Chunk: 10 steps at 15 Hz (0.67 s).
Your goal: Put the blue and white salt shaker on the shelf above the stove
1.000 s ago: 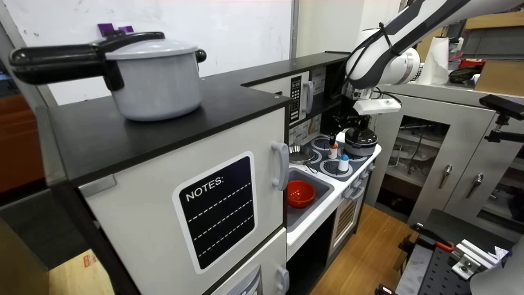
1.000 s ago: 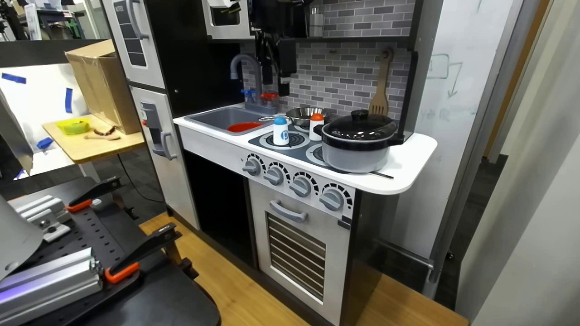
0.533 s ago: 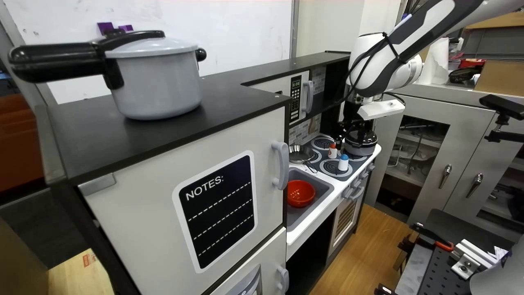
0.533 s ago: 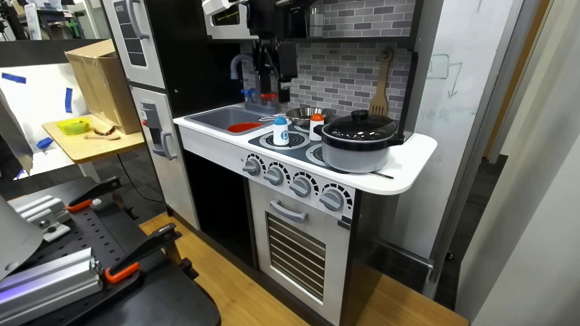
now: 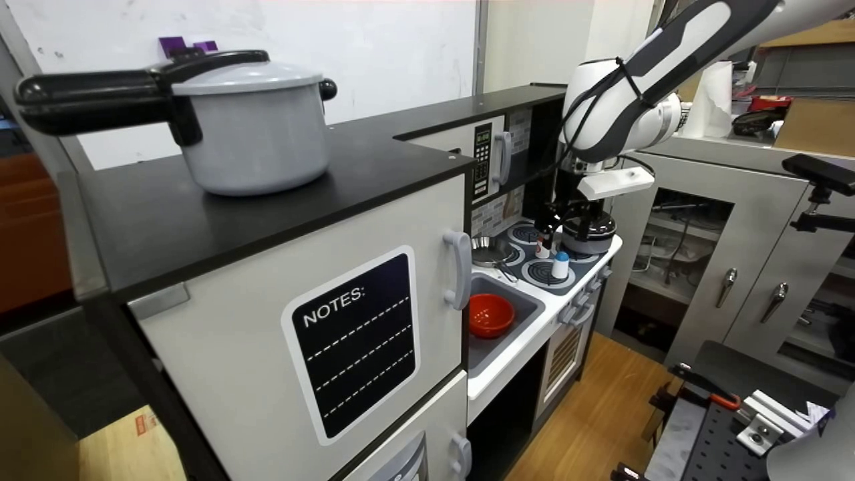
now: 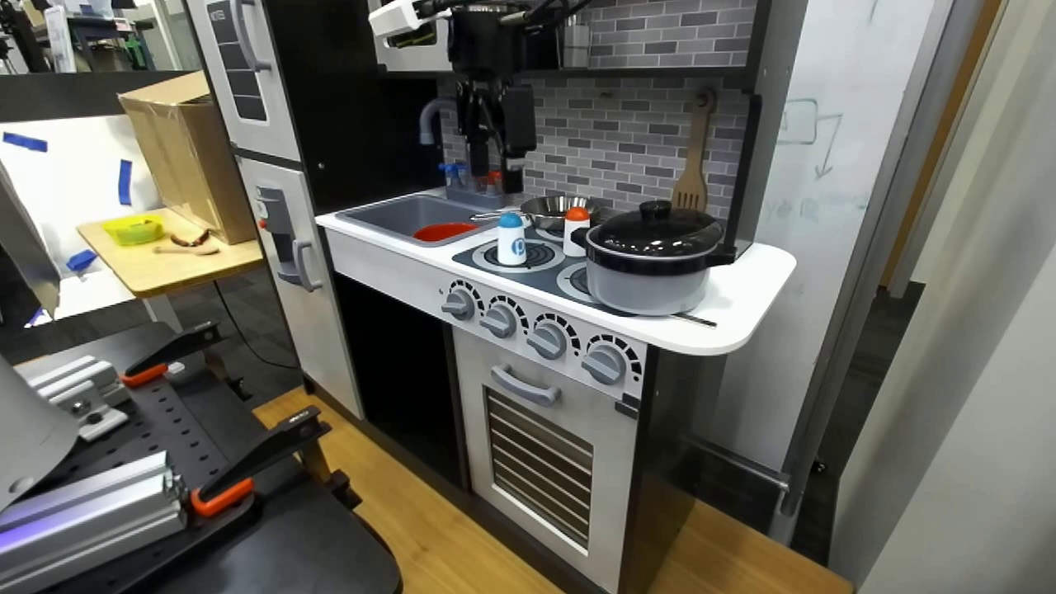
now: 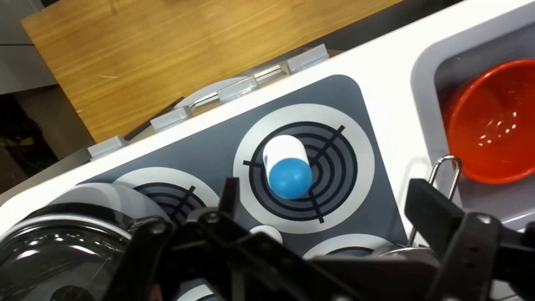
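So the salt shaker [image 7: 288, 167], white with a blue cap, is standing upright on the stove [image 6: 755, 268], on the front burner [image 7: 336, 179] closest to the sink [image 6: 388, 216]. The gripper [image 7: 330, 200] hangs over the stove pointing down and it's unclenched: in the wrist view its fingers [image 7: 430, 209] are spread wide, with the shaker apart from both. The shelf [image 5: 514, 97] is that black board along the top in an exterior view, way higher than the shaker. There's a second shaker [image 5: 542, 253] with an orange cap near the blue one, partly hidden behind the gripper in an exterior view. A lidded pot [image 6: 648, 285] sits by the other front burner [image 7: 179, 198], a metal pan [image 6: 559, 213] is at the back on the sink side, and a red bowl [image 7: 497, 125] is in the sink.
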Each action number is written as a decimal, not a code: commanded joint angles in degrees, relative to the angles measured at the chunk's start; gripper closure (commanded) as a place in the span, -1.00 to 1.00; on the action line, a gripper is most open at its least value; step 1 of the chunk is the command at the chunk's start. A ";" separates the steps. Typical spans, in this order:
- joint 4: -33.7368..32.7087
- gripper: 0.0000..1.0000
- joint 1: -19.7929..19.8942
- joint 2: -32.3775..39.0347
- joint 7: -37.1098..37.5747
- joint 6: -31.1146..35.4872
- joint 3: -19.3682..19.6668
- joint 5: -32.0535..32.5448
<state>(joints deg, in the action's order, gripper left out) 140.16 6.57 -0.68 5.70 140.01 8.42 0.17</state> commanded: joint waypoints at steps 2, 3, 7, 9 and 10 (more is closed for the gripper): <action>-3.76 -1.00 0.40 5.22 -1.46 0.81 -0.32 -0.55; -4.81 -1.00 0.45 6.43 -1.41 1.03 -0.27 -0.31; -8.78 -1.00 0.60 10.43 -1.64 1.20 -0.18 -0.32; -9.91 -1.00 0.68 11.46 -1.52 0.80 -0.09 -0.35; -9.87 -1.00 0.71 11.36 -1.42 0.51 0.03 -0.16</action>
<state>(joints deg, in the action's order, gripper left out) 131.70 6.71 9.75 5.29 141.37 8.50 0.20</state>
